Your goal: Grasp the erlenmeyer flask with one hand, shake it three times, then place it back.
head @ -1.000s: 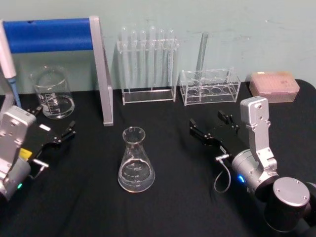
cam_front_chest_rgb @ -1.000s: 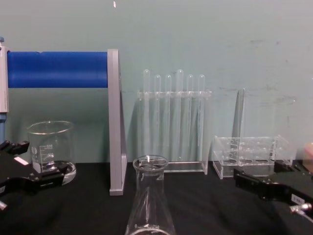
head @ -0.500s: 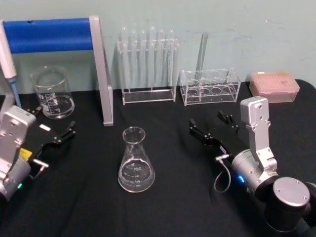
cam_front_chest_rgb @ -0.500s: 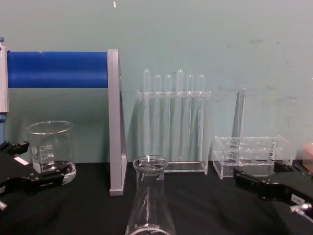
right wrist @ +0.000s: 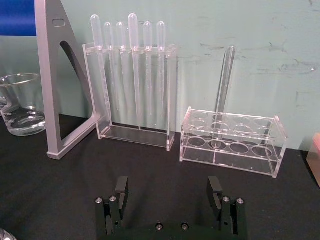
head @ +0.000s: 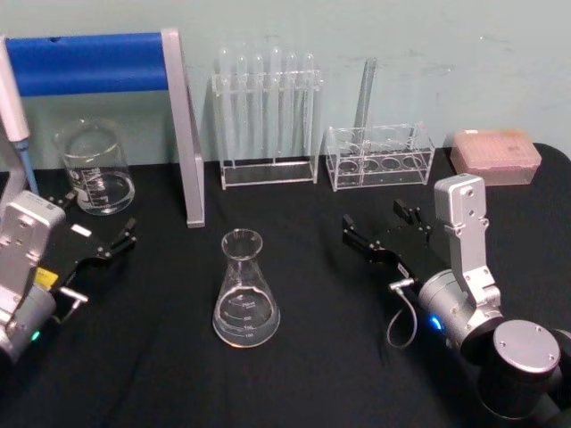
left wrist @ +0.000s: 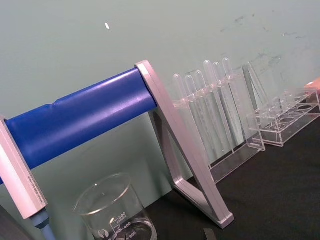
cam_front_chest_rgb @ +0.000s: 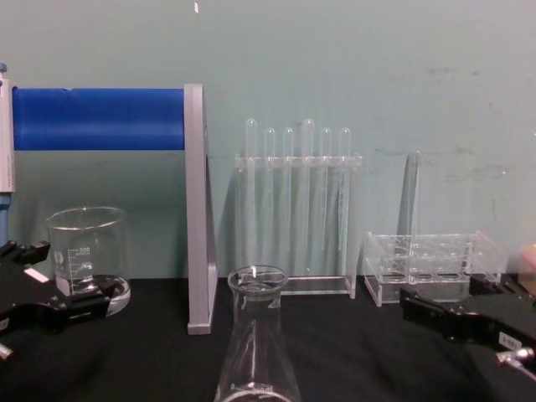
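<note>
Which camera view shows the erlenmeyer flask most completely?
The head view: the whole erlenmeyer flask stands upright on the black table, rim to base, with its graduation marks. The chest view shows the rim, neck and upper cone from the side, but the base is cut off at the bottom edge.

Erlenmeyer flask (head: 245, 290) upright on black table (clear glass, ungrasped).
</note>
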